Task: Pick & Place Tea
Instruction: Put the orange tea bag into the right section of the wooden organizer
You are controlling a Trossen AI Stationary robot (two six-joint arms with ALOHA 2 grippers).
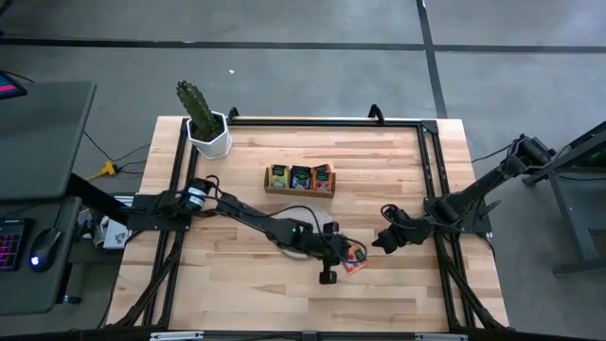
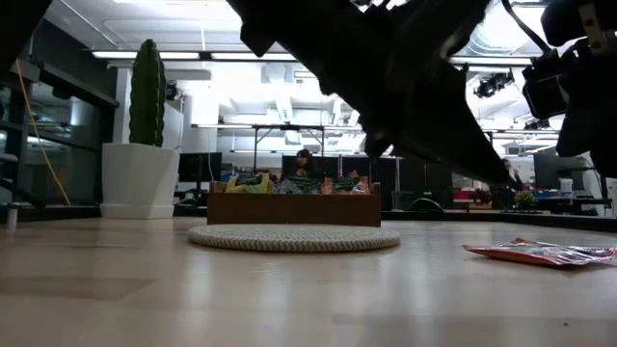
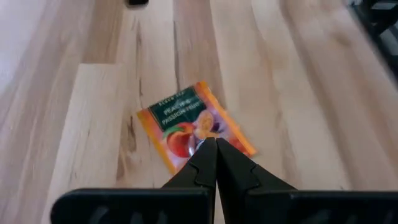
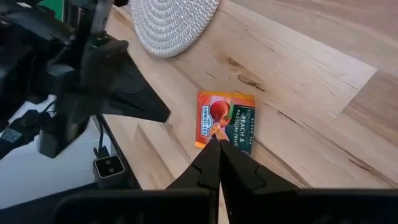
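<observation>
The left arm reaches from the table's left edge diagonally across the wooden table (image 1: 237, 275) to right of centre. Its left gripper (image 3: 216, 148) hangs over an orange-red peach tea sachet (image 3: 194, 126), fingers pressed together with nothing between them; whether the tips touch the paper cannot be told. The right arm extends in from the right edge, and the right gripper (image 4: 218, 144) points at the same sachet from the opposite side, its fingers likewise closed and empty.

The sachet lies flat on bare wood, just beside the round woven mat (image 4: 172, 22) and apart from it. The high view places it between the two grippers at (image 1: 355, 260).

The high view shows the wooden tray (image 1: 299, 180) with sachets standing in its three compartments: yellow-green, dark and orange-red. A potted cactus (image 1: 202, 118) stands at the far left corner. The low view shows the mat lying in front of the tray, the sachet's edges slightly raised off the table, and a person seated in the room behind. The right wrist view shows the left arm standing next to the sachet.
</observation>
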